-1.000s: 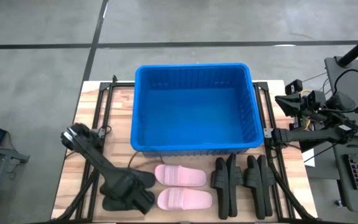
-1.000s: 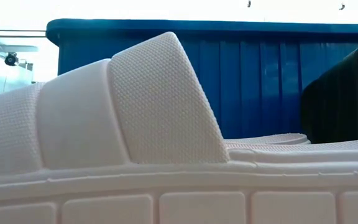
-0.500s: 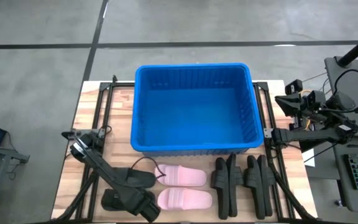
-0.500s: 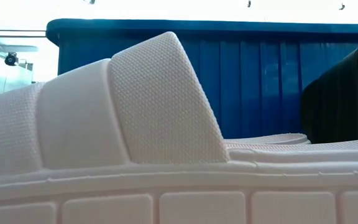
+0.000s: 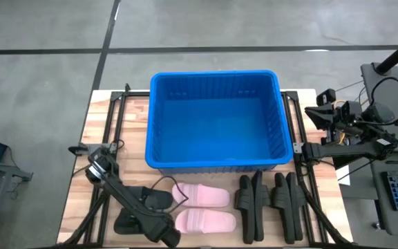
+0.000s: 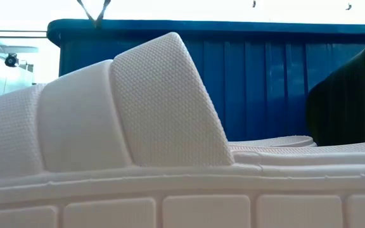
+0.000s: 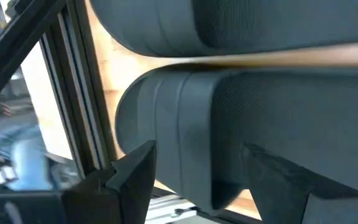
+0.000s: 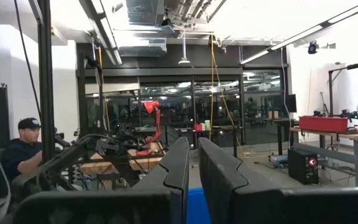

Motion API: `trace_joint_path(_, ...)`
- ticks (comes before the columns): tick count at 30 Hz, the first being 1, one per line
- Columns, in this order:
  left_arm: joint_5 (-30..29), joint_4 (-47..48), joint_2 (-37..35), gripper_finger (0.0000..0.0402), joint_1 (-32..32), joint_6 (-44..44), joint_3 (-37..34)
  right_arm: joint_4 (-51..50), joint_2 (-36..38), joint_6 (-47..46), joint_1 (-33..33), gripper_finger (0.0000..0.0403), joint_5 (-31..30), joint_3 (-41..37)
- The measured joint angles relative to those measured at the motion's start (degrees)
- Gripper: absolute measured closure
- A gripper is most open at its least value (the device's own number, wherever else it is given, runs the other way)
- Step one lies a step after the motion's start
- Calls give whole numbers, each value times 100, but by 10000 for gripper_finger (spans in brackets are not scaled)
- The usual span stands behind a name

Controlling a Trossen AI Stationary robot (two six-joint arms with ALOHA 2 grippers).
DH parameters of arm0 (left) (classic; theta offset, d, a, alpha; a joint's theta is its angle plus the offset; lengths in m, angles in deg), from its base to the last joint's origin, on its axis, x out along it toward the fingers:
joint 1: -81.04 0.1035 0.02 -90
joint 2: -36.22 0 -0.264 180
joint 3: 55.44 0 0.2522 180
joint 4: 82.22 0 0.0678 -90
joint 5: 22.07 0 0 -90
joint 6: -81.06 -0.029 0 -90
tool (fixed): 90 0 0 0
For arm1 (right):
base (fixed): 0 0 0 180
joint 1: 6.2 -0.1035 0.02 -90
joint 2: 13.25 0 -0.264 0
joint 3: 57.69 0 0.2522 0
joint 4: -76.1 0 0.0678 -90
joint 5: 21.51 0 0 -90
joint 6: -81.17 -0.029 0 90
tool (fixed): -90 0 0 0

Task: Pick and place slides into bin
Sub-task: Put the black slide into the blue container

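The left end effector (image 5: 159, 229) sits low at the surface's (image 5: 119, 121) near left corner, its fingers (image 7: 135, 177) part open above a black slide (image 7: 260, 118), with a second black slide (image 5: 150, 200) just beyond. The pink slides (image 5: 202, 196) lie beside them, in front of the blue bin (image 5: 214, 121), and more black slides (image 5: 271, 197) stand to the right. The right end effector (image 8: 192, 177) waits off the surface's right edge, fingers pressed together and empty.
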Motion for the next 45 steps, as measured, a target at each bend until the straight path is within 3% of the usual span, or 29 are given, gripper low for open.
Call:
trace_joint_path(12, 206, 35, 503, 197, -97, -266, 0, 8, 0, -2, 0, 374, 0, 0)
trace_joint_path(17, 208, 56, 548, 256, -160, -245, 0, 12, 0, -2, 0, 374, -2, 0)
trace_joint_path(22, 198, 80, 523, 348, -190, -266, -7, 15, 0, 19, 0, 374, 0, 0)
trace_joint_path(25, 159, 98, 476, 391, -199, -678, -9, 15, 0, 42, 0, 374, -2, 0)
trace_joint_path(33, -164, -27, -143, 399, -182, -2677, 4, 17, 0, 90, 0, 374, 0, 0)
trace_joint_path(37, -625, -234, -814, 400, -182, -2967, 9, 17, 0, 90, 0, 374, 0, 0)
trace_joint_path(40, -1334, -552, -1438, 400, -106, -2941, 9, 17, 0, 90, -1, 374, 0, 0)
trace_joint_path(45, -3498, -1535, -2439, 401, 248, -3180, 9, 19, 0, 85, 0, 374, 0, 0)
